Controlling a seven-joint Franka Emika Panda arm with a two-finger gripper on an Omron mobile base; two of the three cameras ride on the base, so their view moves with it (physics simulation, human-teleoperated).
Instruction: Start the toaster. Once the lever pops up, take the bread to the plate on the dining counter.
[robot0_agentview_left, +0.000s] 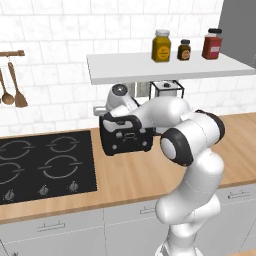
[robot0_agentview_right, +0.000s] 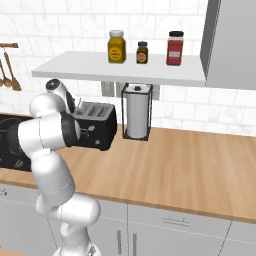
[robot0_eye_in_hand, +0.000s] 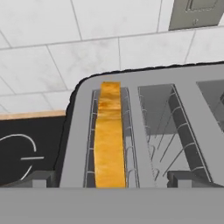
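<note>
The gripper hangs directly over the toaster, its two dark fingertips spread wide apart at the lower corners of the hand view, with nothing between them. Just below and ahead of it, nearer the left fingertip, the bread stands on edge in the toaster's leftmost slot (golden-orange, its top edge sticking up above the slot mouth). The slot next to it, under the right fingertip, shows bare wire guides.

Beyond the toaster, further from the gripper, runs a white tiled wall with a grey outlet plate on it. Off to the left fingertip's side lies a black cooktop.

In the left base view the arm's hand sits above the toaster, which rests on a wood worktop. A paper-towel holder stands just beside the toaster in the right base view, and a white shelf above carries three jars.
</note>
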